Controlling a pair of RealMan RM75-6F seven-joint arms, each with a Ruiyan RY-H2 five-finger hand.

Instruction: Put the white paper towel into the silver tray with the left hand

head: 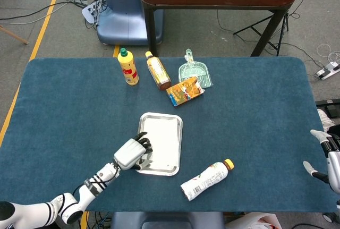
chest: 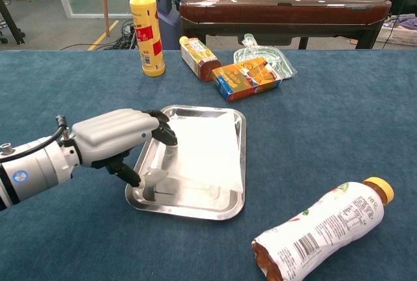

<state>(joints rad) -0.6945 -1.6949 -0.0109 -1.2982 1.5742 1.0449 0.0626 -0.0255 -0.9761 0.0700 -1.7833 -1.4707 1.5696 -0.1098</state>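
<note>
The silver tray (head: 142, 127) (chest: 195, 207) lies on the blue table near its front. The white paper towel (head: 162, 140) (chest: 210, 154) lies flat inside it, its right edge reaching the right rim. My left hand (head: 131, 154) (chest: 120, 139) is at the tray's left side. Its curled fingertips (chest: 164, 134) are on the towel's left edge, and the thumb sits lower on the tray floor, apart from them. Whether the towel is gripped does not show. My right hand (head: 325, 157) hovers off the table's right edge with fingers apart, holding nothing.
A drink bottle with an orange cap (head: 206, 179) (chest: 322, 230) lies just right of the tray's front. At the back stand a yellow bottle (head: 128, 67) (chest: 146, 28), a brown bottle (head: 158, 70), an orange carton (head: 185, 91) (chest: 246, 77) and a green dustpan.
</note>
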